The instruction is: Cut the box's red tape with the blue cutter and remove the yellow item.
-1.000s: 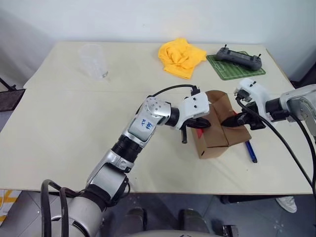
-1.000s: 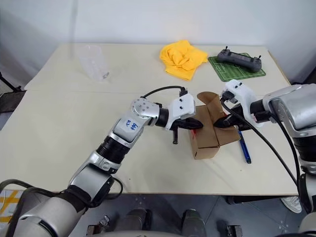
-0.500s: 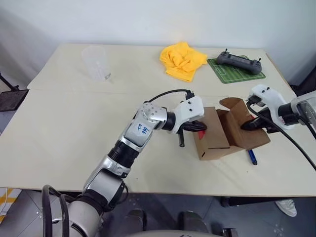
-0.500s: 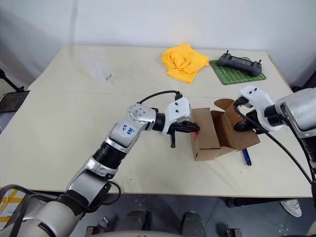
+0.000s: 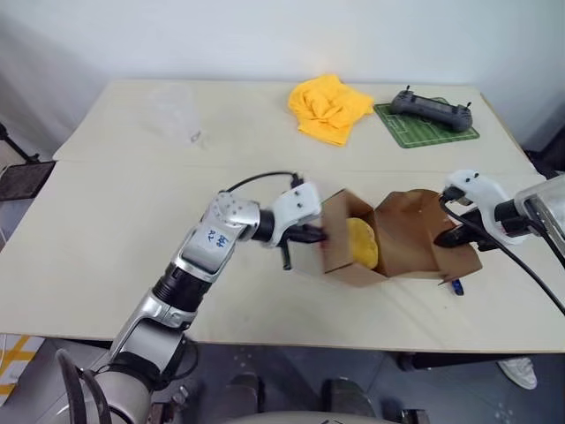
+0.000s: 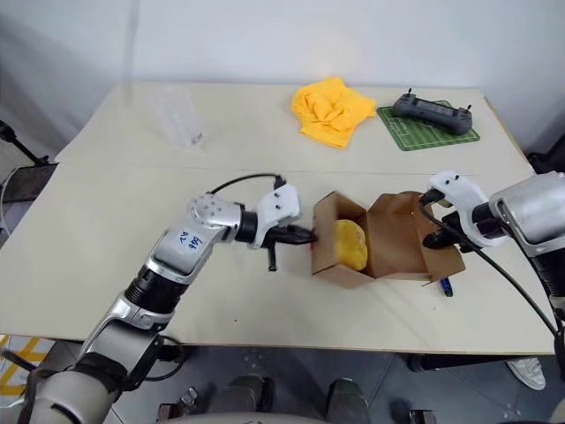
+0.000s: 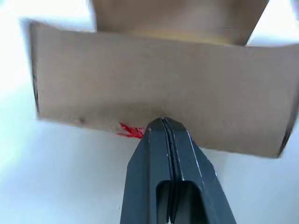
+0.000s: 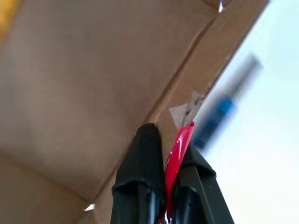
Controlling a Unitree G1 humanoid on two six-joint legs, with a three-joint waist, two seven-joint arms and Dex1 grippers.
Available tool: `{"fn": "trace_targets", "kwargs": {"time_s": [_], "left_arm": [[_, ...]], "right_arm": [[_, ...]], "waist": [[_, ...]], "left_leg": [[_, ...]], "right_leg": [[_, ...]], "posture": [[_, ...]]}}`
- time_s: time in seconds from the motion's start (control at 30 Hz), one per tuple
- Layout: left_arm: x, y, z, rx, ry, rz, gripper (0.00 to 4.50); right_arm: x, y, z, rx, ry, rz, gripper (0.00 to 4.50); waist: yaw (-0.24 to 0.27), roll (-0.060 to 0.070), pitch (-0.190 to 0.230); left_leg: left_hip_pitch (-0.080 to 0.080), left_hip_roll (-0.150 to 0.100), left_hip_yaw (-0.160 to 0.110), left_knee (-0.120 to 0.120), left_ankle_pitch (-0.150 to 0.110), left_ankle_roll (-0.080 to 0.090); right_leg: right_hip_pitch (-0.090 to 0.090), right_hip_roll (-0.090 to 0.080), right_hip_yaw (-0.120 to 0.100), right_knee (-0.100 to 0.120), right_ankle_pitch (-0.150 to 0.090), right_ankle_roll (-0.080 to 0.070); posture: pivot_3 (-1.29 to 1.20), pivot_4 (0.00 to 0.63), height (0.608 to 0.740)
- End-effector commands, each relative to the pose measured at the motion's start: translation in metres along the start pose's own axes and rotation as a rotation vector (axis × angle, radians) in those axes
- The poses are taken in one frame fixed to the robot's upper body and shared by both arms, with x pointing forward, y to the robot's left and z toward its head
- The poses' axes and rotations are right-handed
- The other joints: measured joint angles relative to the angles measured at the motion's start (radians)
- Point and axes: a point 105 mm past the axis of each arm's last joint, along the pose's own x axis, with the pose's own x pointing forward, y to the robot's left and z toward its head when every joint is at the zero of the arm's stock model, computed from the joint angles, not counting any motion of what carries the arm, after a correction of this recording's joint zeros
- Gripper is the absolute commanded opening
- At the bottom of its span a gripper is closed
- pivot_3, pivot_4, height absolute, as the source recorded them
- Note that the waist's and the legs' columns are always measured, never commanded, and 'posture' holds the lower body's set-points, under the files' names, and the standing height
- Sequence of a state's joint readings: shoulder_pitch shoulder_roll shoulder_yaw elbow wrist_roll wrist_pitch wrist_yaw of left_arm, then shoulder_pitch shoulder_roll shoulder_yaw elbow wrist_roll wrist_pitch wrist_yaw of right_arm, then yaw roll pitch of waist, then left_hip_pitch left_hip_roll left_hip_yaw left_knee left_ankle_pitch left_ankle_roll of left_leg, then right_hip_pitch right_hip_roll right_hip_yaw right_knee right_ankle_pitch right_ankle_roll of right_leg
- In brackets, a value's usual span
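Two grippers work one box [image 6: 388, 252], which since a second ago has gone from a closed, upright carton to lying opened wide on the bench [image 6: 106, 221]. Its lid now folds back to the right, exposing one yellow item [image 6: 350, 245] inside the left half. Left gripper [image 6: 300, 235], fingers pressed together with nothing between them, has shifted left and touches the box's left wall beside a red tape [image 7: 131, 132] remnant. Right gripper [image 8: 170, 140] is clenched on a strip of red tape at the lid's right edge. One blue cutter [image 6: 446, 285] lies just near-right of the box, partly hidden. Far side: one yellow cloth [image 6: 334, 109], one clear cup [image 6: 177, 115], one controller [image 6: 430, 109] on one green mat [image 6: 415, 134]. Blue handwriting on the left arm is unreadable.
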State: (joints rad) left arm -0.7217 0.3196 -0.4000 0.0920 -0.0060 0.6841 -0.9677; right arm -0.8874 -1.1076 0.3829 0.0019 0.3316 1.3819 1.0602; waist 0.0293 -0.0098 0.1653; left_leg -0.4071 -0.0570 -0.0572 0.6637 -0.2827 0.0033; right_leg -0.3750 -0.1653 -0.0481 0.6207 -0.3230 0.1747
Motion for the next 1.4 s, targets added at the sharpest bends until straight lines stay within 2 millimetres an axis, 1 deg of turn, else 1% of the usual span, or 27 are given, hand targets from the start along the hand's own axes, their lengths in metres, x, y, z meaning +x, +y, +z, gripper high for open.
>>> {"fn": "trace_targets", "kwargs": {"time_s": [0.03, 0.07, 0.23, 0.43, 0.47, 0.53, 0.57, 0.63, 0.73, 0.8, 0.87, 0.9, 0.93, 0.97, 1.0, 1.07, 1.17, 1.2, 1.23, 1.3, 1.33, 1.4], "left_arm": [[0.004, -0.006, 0.013, 0.028, -0.028, -0.009, 0.0], [0.003, -0.005, 0.014, 0.024, -0.036, 0.0, 0.0], [0.001, -0.002, 0.019, 0.012, -0.063, 0.031, 0.0], [-0.006, 0.0, 0.023, 0.007, -0.087, 0.047, 0.0], [-0.008, 0.001, 0.024, -0.008, -0.103, 0.046, 0.0], [-0.014, 0.002, 0.027, -0.022, -0.122, 0.05, 0.36], [-0.018, 0.001, 0.028, -0.031, -0.129, 0.042, 0.55], [-0.023, 0.0, 0.028, -0.036, -0.133, 0.034, 1.12], [-0.043, 0.008, 0.025, -0.01, -0.161, 0.071, 2.03], [-0.059, 0.015, 0.026, 0.024, -0.205, 0.1, 2.66], [-0.079, 0.026, 0.03, 0.103, -0.261, 0.157, 3.29], [-0.089, 0.026, 0.028, 0.137, -0.272, 0.149, 3.53], [-0.095, 0.026, 0.026, 0.16, -0.276, 0.139, 3.84], [-0.103, 0.024, 0.024, 0.175, -0.288, 0.122, 4.1], [-0.117, 0.024, 0.016, 0.153, -0.298, 0.124, 4.35], [-0.138, 0.023, 0.004, 0.133, -0.322, 0.136, 4.35], [-0.155, 0.021, -0.013, 0.103, -0.341, 0.17, 4.35], [-0.163, 0.02, -0.027, 0.08, -0.325, 0.207, 4.35], [-0.172, 0.018, -0.04, 0.062, -0.312, 0.243, 4.44], [-0.191, 0.019, -0.062, 0.05, -0.277, 0.353, 4.44], [-0.198, 0.02, -0.07, 0.056, -0.262, 0.4, 4.44], [-0.209, 0.012, -0.078, 0.049, -0.273, 0.428, 4.44]], "right_arm": [[-0.005, 0.012, 0.01, -0.034, -0.033, 0.025, 0.02], [-0.004, 0.014, 0.011, -0.039, -0.035, 0.028, 0.02], [-0.002, 0.018, 0.016, -0.059, -0.048, 0.015, 0.02], [-0.002, 0.013, 0.021, -0.048, -0.078, -0.034, 0.02], [-0.002, 0.012, 0.021, -0.04, -0.087, -0.036, 0.24], [-0.002, 0.011, 0.022, -0.02, -0.11, -0.033, 0.66], [-0.003, 0.012, 0.021, -0.007, -0.122, -0.017, 1.0], [-0.006, 0.012, 0.02, 0.005, -0.142, -0.002, 1.65], [-0.021, 0.001, 0.018, -0.022, -0.256, -0.011, 2.7], [-0.032, -0.006, 0.016, -0.066, -0.343, -0.015, 3.4], [-0.044, -0.01, 0.016, -0.125, -0.452, -0.014, 4.11], [-0.051, -0.015, 0.015, -0.142, -0.503, -0.028, 4.37], [-0.055, -0.018, 0.014, -0.153, -0.535, -0.039, 4.5], [-0.06, -0.022, 0.011, -0.16, -0.566, -0.052, 4.5], [-0.067, -0.022, 0.007, -0.19, -0.609, -0.027, 4.5], [-0.078, -0.021, 0.001, -0.252, -0.676, -0.004, 4.5], [-0.087, -0.016, 0.003, -0.306, -0.782, 0.015, 4.5], [-0.096, -0.007, 0.008, -0.325, -0.876, 0.067, 4.5], [-0.101, 0.003, 0.01, -0.354, -0.927, 0.127, 4.5], [-0.103, 0.025, 0.006, -0.441, -0.938, 0.24, 4.5], [-0.101, 0.033, 0.003, -0.481, -0.927, 0.268, 4.5], [-0.097, 0.05, -0.004, -0.55, -0.904, 0.336, 4.5]], "waist": [[0.009, 0.001, 0.006], [0.012, 0.002, 0.006], [0.012, 0.003, 0.007], [0.003, 0.004, 0.008], [0.001, 0.004, 0.008], [-0.003, 0.004, 0.008], [-0.004, 0.004, 0.009], [-0.005, 0.004, 0.009], [-0.005, 0.004, 0.009], [-0.005, 0.005, 0.009], [-0.004, 0.005, 0.01], [-0.004, 0.005, 0.01], [-0.005, 0.005, 0.01], [-0.005, 0.005, 0.01], [-0.006, 0.005, 0.01], [-0.009, 0.005, 0.01], [-0.018, 0.006, 0.01], [-0.02, 0.006, 0.01], [-0.024, 0.006, 0.01], [-0.032, 0.007, 0.011], [-0.032, 0.007, 0.011], [-0.029, 0.007, 0.011]], "left_leg": [[-0.003, 0.0, -0.002, 0.001, 0.0, 0.0], [-0.006, -0.001, -0.004, 0.003, 0.0, 0.0], [-0.006, -0.001, -0.004, -0.001, 0.0, 0.0], [-0.006, -0.001, -0.003, -0.001, 0.0, 0.0], [-0.006, -0.001, -0.003, -0.001, 0.0, 0.0], [-0.006, -0.001, -0.003, -0.001, 0.0, 0.0], [-0.006, -0.001, -0.003, -0.001, 0.0, 0.0], [-0.006, -0.001, -0.003, -0.001, 0.0, 0.0], [-0.006, -0.001, -0.003, -0.002, 0.0, 0.0], [-0.006, -0.001, -0.003, -0.002, 0.0, 0.0], [-0.006, -0.001, -0.002, -0.001, 0.0, 0.0], [-0.006, 0.0, -0.002, -0.001, 0.0, 0.0], [-0.005, 0.0, -0.002, -0.001, 0.0, 0.0], [-0.005, 0.0, -0.001, -0.001, 0.0, 0.0], [-0.004, 0.0, 0.0, -0.002, 0.0, 0.0], [-0.002, 0.0, 0.001, -0.002, 0.0, 0.0], [0.0, 0.001, 0.003, -0.005, 0.0, 0.0], [0.001, 0.002, 0.003, -0.005, 0.0, 0.0], [0.001, 0.002, 0.003, -0.005, 0.0, 0.0], [0.002, 0.003, 0.003, -0.005, 0.0, 0.0], [0.002, 0.003, 0.003, -0.005, 0.0, 0.0], [0.002, 0.004, 0.003, -0.005, 0.0, 0.0]], "right_leg": [[-0.002, 0.0, 0.0, 0.002, 0.0, 0.0], [-0.003, 0.0, 0.0, 0.002, 0.0, 0.001], [-0.004, 0.0, -0.001, 0.001, 0.0, 0.001], [-0.004, 0.0, -0.001, 0.0, 0.0, 0.001], [-0.004, 0.0, -0.001, 0.0, 0.0, 0.001], [-0.004, 0.0, -0.001, 0.0, 0.0, 0.001], [-0.004, 0.0, -0.001, 0.0, 0.0, 0.001], [-0.004, 0.0, -0.001, 0.001, 0.0, 0.001], [-0.003, 0.0, -0.002, 0.0, 0.0, 0.001], [-0.003, 0.0, -0.001, 0.001, 0.0, 0.001], [-0.003, 0.0, -0.002, 0.001, 0.0, 0.001], [-0.003, 0.0, -0.002, 0.0, 0.0, 0.001], [-0.003, 0.0, -0.002, 0.0, 0.0, 0.001], [-0.003, 0.0, -0.002, 0.0, 0.0, 0.001], [-0.002, 0.0, -0.002, 0.0, 0.0, 0.001], [-0.001, 0.0, -0.002, 0.0, 0.0, 0.001], [-0.001, 0.0, -0.001, 0.0, 0.0, 0.001], [-0.001, 0.0, -0.001, 0.0, 0.0, 0.001], [0.0, 0.0, -0.001, 0.0, 0.0, 0.001], [0.001, 0.0, -0.001, 0.0, 0.0, 0.001], [0.0, 0.0, -0.001, 0.0, 0.0, 0.001], [0.0, 0.0, -0.001, 0.0, 0.0, 0.001]], "posture": [[0.0, 0.15, 0.74], [0.0, 0.15, 0.74], [0.0, 0.15, 0.74], [0.0, 0.15, 0.74], [0.0, 0.15, 0.74], [0.0, 0.15, 0.74], [0.0, 0.15, 0.74], [0.0, 0.15, 0.74], [0.0, 0.15, 0.74], [0.0, 0.15, 0.74], [0.0, 0.15, 0.74], [0.0, 0.15, 0.74], [0.0, 0.15, 0.74], [0.0, 0.15, 0.74], [0.0, 0.15, 0.74], [0.0, 0.15, 0.74], [0.0, 0.15, 0.74], [0.0, 0.15, 0.74], [0.0, 0.15, 0.74], [0.0, 0.15, 0.74], [0.0, 0.15, 0.74], [0.0, 0.15, 0.74]]}}
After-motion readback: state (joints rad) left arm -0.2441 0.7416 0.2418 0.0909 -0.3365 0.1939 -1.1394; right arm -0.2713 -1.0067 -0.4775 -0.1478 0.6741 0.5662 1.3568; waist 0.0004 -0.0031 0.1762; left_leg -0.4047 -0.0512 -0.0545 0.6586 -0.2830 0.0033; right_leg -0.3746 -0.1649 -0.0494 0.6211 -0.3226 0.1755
